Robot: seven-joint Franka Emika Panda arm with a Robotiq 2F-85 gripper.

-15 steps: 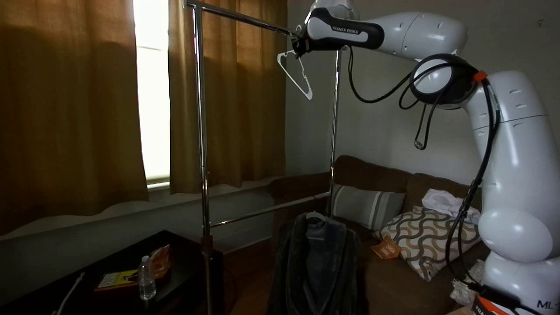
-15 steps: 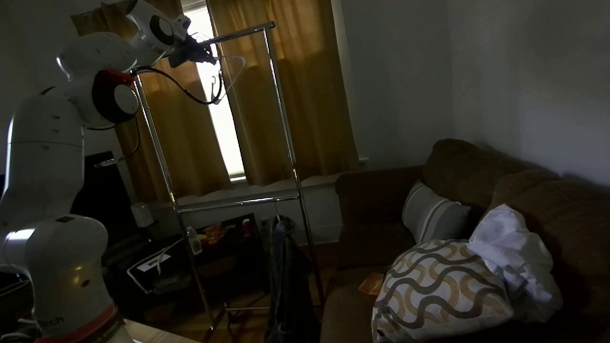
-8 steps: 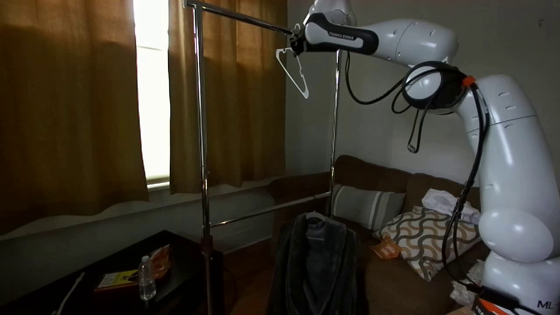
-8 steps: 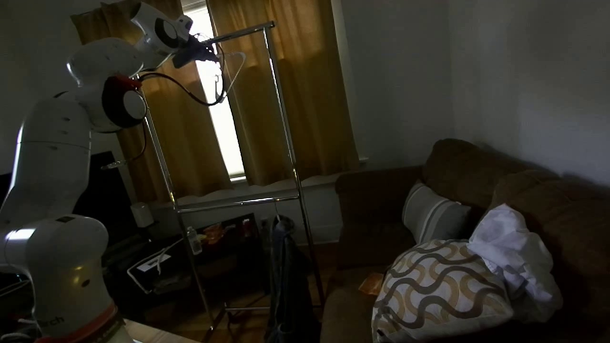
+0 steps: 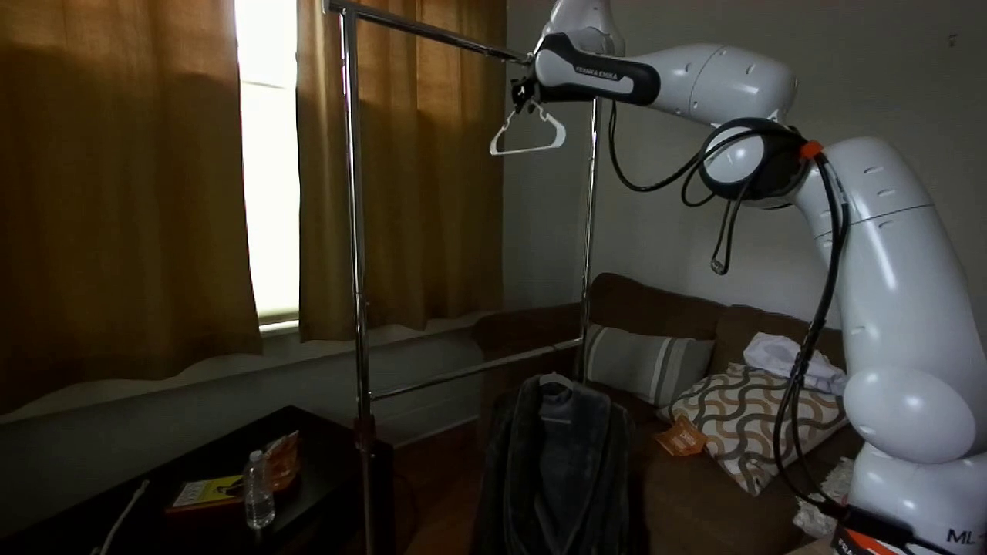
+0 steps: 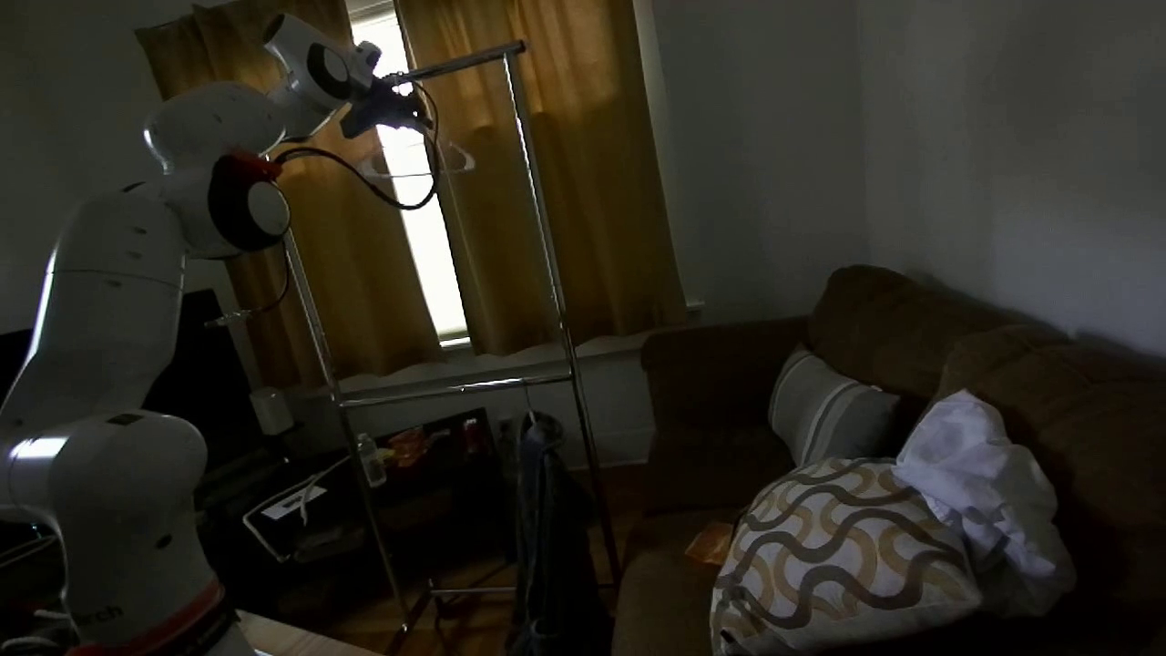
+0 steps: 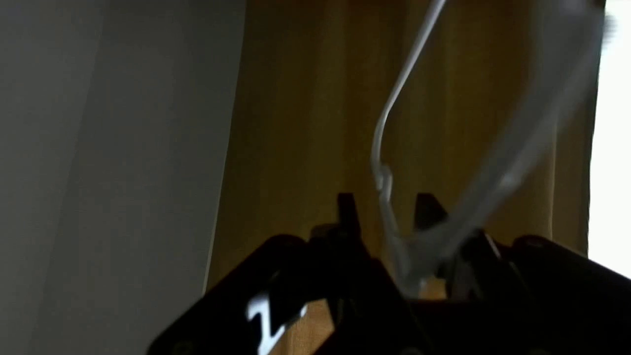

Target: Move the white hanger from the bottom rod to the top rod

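Observation:
The white hanger (image 5: 560,137) hangs near level below the far part of the top rod (image 5: 432,32). It also shows faintly in an exterior view (image 6: 463,161). Its hook is mostly hidden by my gripper at the rod, so I cannot tell exactly how it sits. My gripper (image 5: 524,104) is just below the rod, around the hanger's neck. In the wrist view the two fingertips (image 7: 387,199) stand apart, with the blurred hanger (image 7: 517,148) passing between them. The bottom rod (image 5: 463,370) is lower on the rack and also shows in an exterior view (image 6: 455,387).
A dark garment (image 5: 555,462) hangs on its own hanger at the bottom rod. The rack's upright (image 5: 355,231) stands beside the dark table (image 5: 308,439) with a bottle (image 5: 258,493). Curtains (image 5: 432,177) hang behind. A sofa (image 6: 729,410) with pillows stands by the rack.
The arm and gripper have moved lower and slightly toward the rack. The hanger has swung from steeply tilted to near level, and the fingers now stand apart around it.

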